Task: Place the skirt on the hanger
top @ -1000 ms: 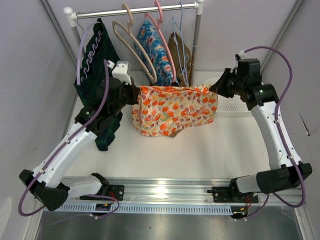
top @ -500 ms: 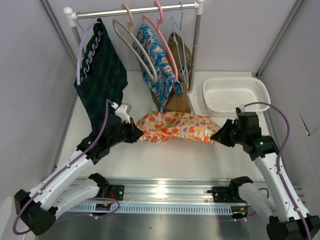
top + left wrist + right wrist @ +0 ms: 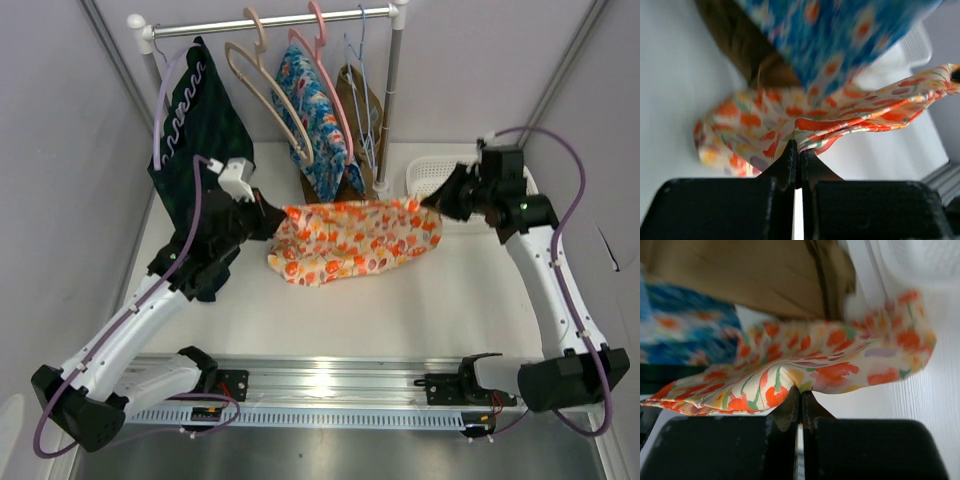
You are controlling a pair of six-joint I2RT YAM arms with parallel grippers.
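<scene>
The skirt (image 3: pixel 352 238) is cream with orange flowers and hangs stretched between my two grippers above the table, in front of the rack. My left gripper (image 3: pixel 272 217) is shut on its left top corner; the left wrist view shows the cloth (image 3: pixel 850 117) pinched at the tips (image 3: pixel 799 148). My right gripper (image 3: pixel 438 201) is shut on its right top corner; the right wrist view shows the fabric (image 3: pixel 805 367) clamped at the tips (image 3: pixel 801 390). Hangers, an empty beige one (image 3: pixel 262 90) and a pink one (image 3: pixel 330 70) in use, hang on the rail (image 3: pixel 270 20).
On the rail also hang a dark green garment (image 3: pixel 195 120), a blue floral garment (image 3: pixel 312 110), a brown garment (image 3: pixel 362 105) and thin wire hangers (image 3: pixel 362 80). A white basket (image 3: pixel 450 190) sits at the back right, partly behind my right gripper. The rack's upright post (image 3: pixel 392 90) stands behind the skirt.
Both grippers went from high by the rack down toward the near table, then rose and moved back again, carrying the skirt; it now hangs spread, lower than a second ago.
</scene>
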